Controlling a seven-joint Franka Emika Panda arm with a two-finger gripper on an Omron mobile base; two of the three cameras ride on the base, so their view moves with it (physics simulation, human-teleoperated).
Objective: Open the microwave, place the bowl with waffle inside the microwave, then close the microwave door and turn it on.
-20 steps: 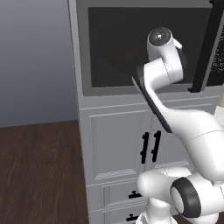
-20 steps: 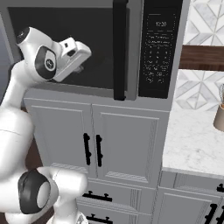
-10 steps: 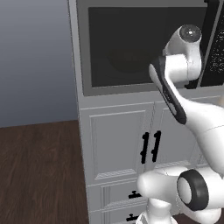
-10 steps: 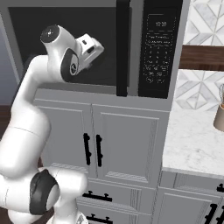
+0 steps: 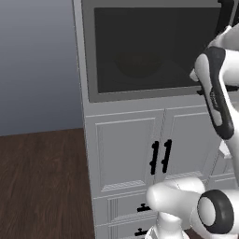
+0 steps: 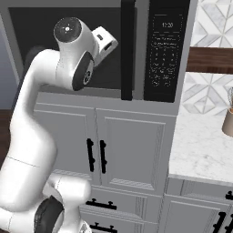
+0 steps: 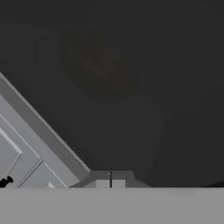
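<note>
— Microwave condition?
— The microwave (image 6: 136, 50) sits above the grey cabinets (image 6: 127, 150); the microwave door (image 5: 149, 46) is closed, its black bar handle (image 6: 128, 50) upright beside the control panel (image 6: 166, 50).
— Gripper?
— The gripper (image 7: 111, 183) is clenched on nothing, facing the dark window close up.

microwave door (image 5: 154, 49) top cut off, contents dim behind tinted window
</note>
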